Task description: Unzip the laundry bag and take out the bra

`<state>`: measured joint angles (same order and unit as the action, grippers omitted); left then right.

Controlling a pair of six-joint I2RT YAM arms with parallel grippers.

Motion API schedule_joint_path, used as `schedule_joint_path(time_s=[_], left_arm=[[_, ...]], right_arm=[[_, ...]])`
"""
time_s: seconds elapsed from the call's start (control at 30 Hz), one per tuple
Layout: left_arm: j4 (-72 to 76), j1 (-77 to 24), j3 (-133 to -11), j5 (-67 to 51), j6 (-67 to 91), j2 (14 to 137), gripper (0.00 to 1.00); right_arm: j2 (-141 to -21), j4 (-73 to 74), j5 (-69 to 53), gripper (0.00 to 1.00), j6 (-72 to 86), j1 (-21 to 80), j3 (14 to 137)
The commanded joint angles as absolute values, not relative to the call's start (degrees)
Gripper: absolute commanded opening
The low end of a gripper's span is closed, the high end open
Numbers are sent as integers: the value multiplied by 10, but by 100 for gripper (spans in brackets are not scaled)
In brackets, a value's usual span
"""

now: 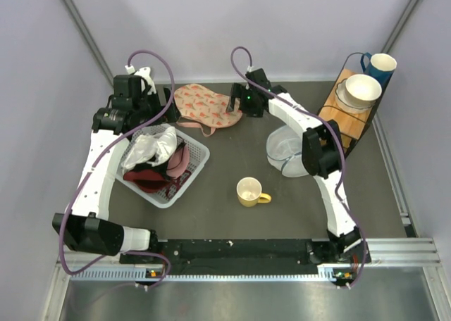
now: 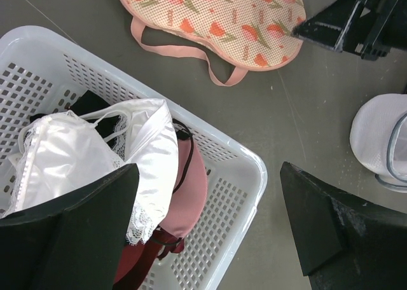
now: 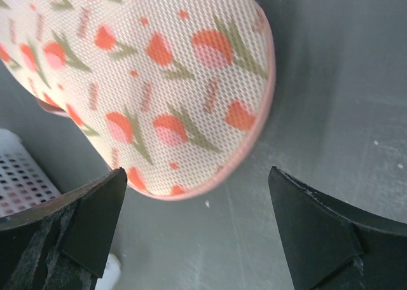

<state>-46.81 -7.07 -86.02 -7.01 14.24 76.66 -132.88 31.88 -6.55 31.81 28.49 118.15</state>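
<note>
The right gripper (image 3: 197,198) sits nearest the lens, its dark fingers (image 3: 89,220) spread wide and empty, and the rounded end of the bag (image 3: 159,93) lies flat on the table (image 3: 343,80) just beyond them, toward 11 o'clock. From above, the bag (image 1: 204,104) lies at 12 o'clock on the table, a shade left of centre. The right gripper (image 1: 237,99) hangs at its 3 o'clock end and the left gripper (image 1: 163,99) at its 9 o'clock side. The left gripper (image 2: 208,175) is also wide open and holds nothing, poised over the far corner of the basket (image 2: 248,169) of clothes. No zip pull shows in any view, so the step likely starts with finding it along the pink edge. It would be best to bring one gripper down to pin the fabric near the pull and have the other nip the tab and draw it along the seam, keeping the pull low so the light pouch does not lift or slide. The bag (image 2: 216,20) is a flat oval of peach mesh printed with red-orange tulips on green stems and edged in pink piping. A pink strap (image 2: 191,51) loops out toward 6 o'clock. It looks closed, and what is inside cannot be seen. The mug (image 1: 249,192) stands well apart at 6 o'clock.
</note>
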Motion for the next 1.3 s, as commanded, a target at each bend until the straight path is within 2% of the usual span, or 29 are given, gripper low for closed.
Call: schedule_joint_path(time_s=[0.0,0.5,0.67,0.77,0.83,0.87,0.9,1.0,1.27], left_arm=[[-461,-71,-865,-65,128,754,99],[-486,-70,-886,-72,161,766,99],[-474,-70,-875,-75,175,760,99],[-468,-70,-872,-83,180,759,99],[-467,-70,-871,-87,185,758,99],[-464,-70,-871,-89,186,758,99],[-463,-70,-870,-91,188,758,99],[-459,-70,-870,-95,192,756,99],[-412,-70,-853,-140,218,768,99]], right_arm=[[-1355,268,-69,94,395,291,1224],[-1381,236,-47,93,439,290,1187],[-1387,229,-55,89,445,291,1187],[-1385,221,-61,79,442,291,1187],[-1384,213,-70,64,441,291,1187],[-1383,206,-73,55,442,291,1187],[-1376,202,-76,36,440,291,1186],[-1350,196,-73,0,430,290,1181],[-1197,152,-100,0,369,289,1110]])
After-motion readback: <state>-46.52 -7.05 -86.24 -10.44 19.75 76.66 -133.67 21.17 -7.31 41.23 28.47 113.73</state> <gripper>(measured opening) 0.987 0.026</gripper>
